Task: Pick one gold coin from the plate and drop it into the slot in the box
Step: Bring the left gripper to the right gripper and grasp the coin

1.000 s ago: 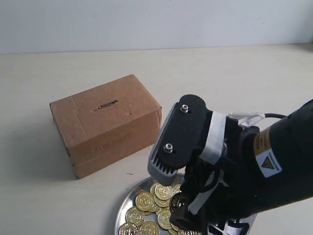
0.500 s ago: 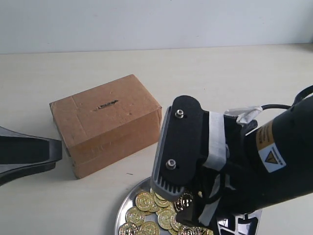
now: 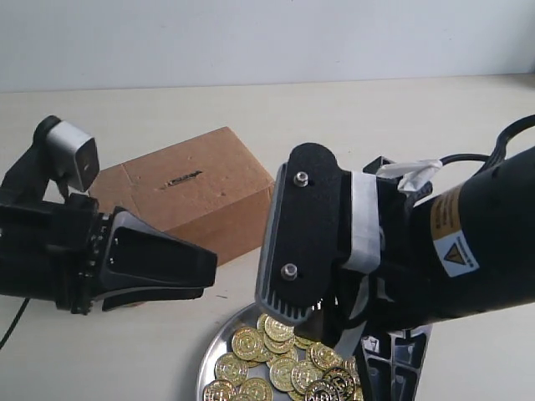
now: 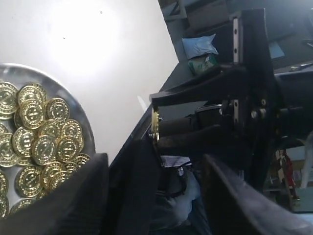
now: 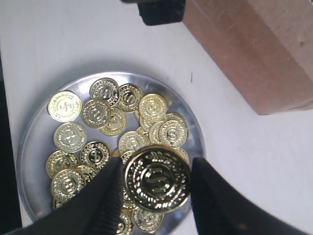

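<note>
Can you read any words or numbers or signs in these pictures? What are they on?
The yellow label on the right arm: a black warning triangle; the small print above it is too blurred to read.
The gripped coin: a raised wreath around a dollar sign ($).
The box: no writing shows.
</note>
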`<state>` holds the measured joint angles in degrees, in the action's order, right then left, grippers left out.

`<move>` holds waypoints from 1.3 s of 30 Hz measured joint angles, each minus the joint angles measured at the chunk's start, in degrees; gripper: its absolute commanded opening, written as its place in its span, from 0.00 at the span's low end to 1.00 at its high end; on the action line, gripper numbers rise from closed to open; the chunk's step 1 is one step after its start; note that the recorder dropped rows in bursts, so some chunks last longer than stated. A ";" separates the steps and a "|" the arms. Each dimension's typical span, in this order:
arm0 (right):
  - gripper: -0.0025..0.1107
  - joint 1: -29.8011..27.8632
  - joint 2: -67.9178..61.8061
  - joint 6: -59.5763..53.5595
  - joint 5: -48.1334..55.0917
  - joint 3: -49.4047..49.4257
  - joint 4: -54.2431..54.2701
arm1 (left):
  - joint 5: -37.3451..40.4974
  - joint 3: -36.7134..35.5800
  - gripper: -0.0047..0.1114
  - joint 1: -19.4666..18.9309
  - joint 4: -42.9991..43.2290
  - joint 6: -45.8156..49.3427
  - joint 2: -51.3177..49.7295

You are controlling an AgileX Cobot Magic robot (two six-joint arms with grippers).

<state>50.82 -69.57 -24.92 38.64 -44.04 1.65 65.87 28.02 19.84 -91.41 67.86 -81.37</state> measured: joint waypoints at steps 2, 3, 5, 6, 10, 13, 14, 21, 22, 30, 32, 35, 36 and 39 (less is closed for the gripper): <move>0.22 0.00 -0.72 1.34 0.13 0.00 -1.65 | -0.97 1.56 0.52 1.31 0.11 0.11 -0.73; 0.22 0.00 -1.41 3.95 0.39 0.00 -4.01 | -2.05 2.65 0.52 2.60 0.21 0.24 -1.31; 0.22 0.00 -2.34 6.10 0.54 0.00 -6.49 | -3.30 3.60 0.52 3.84 0.21 0.24 -1.96; 0.22 0.00 -2.95 7.73 0.65 0.00 -7.75 | -4.69 4.78 0.52 5.29 0.34 0.24 -2.84; 0.22 0.00 -3.66 8.63 0.65 0.00 -8.66 | -6.00 7.67 0.52 8.12 0.94 -0.12 -5.54; 0.22 0.00 -3.66 8.78 0.65 0.00 -8.66 | -6.47 8.93 0.52 9.23 1.24 -0.31 -7.72; 0.22 0.00 -3.66 8.78 0.76 0.00 -8.66 | -6.61 9.24 0.52 9.40 1.24 -0.31 -8.26; 0.22 0.00 -3.66 8.88 0.53 0.00 -8.87 | -7.23 12.78 0.52 12.83 1.47 -0.34 -13.64; 0.22 0.00 -3.66 8.88 0.53 0.00 -8.87 | -7.22 13.42 0.52 13.41 1.47 -0.34 -14.12; 0.22 0.00 -3.66 8.88 -0.12 0.00 -8.87 | -7.46 14.46 0.52 13.79 -0.33 -0.33 -17.20; 0.22 0.00 -3.66 8.88 -0.26 0.00 -8.64 | -7.34 14.46 0.52 13.79 -1.10 0.21 -17.33; 0.22 0.00 -3.66 8.88 -0.56 0.00 -8.22 | -7.34 14.46 0.50 13.93 -1.95 0.68 -17.33; 0.22 0.00 -3.66 8.88 -0.97 0.00 -8.22 | -7.34 14.46 0.48 14.04 -2.09 0.68 -17.33; 0.22 0.00 -3.66 8.88 -1.36 0.00 -7.99 | -7.34 14.46 0.42 14.91 -2.30 0.83 -17.33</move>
<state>50.82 -73.22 -16.04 37.27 -44.04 -6.34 58.53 42.48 34.74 -93.71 68.69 -98.70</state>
